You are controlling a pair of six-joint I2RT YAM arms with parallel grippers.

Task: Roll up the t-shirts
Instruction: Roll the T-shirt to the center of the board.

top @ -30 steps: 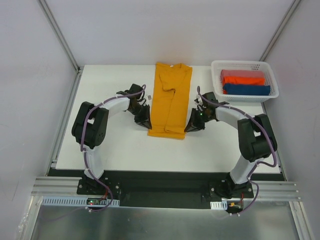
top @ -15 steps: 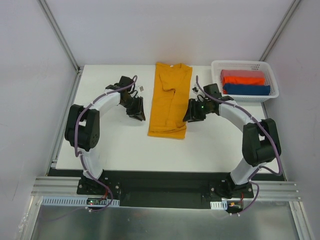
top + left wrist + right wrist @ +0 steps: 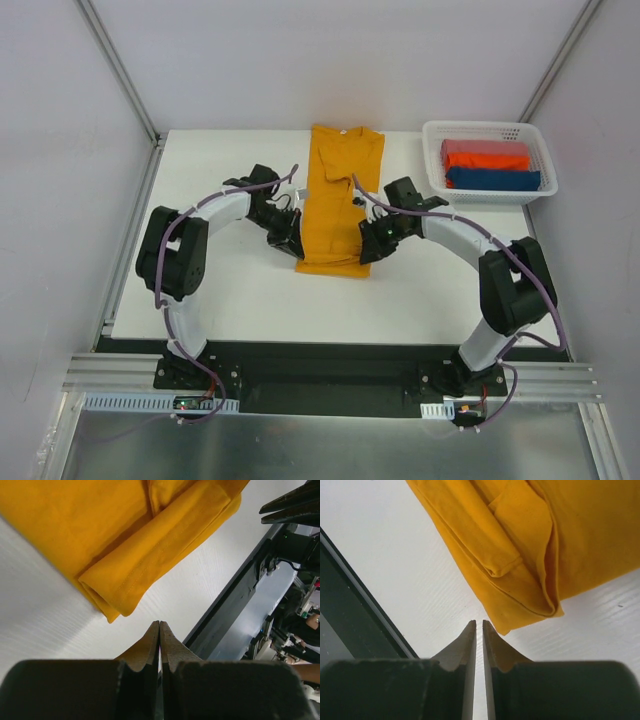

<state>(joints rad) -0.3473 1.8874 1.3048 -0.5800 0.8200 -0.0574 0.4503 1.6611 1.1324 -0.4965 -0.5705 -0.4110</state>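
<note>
A mustard-orange t-shirt lies folded into a long strip on the white table, collar at the far end. My left gripper is shut and empty just left of the strip's near left corner. My right gripper is shut and empty above the strip, just inside its near right corner. Both sit apart from the cloth, close to the hem. Pinkish, red-orange and dark blue t-shirts lie folded in the basket.
A white mesh basket stands at the table's far right. The black base rail runs along the near edge. Bare white table lies in front of the shirt's hem.
Both grippers have come back in toward the shirt's near corners after drawing away to the far side. The shirt's hem lies much as before.
</note>
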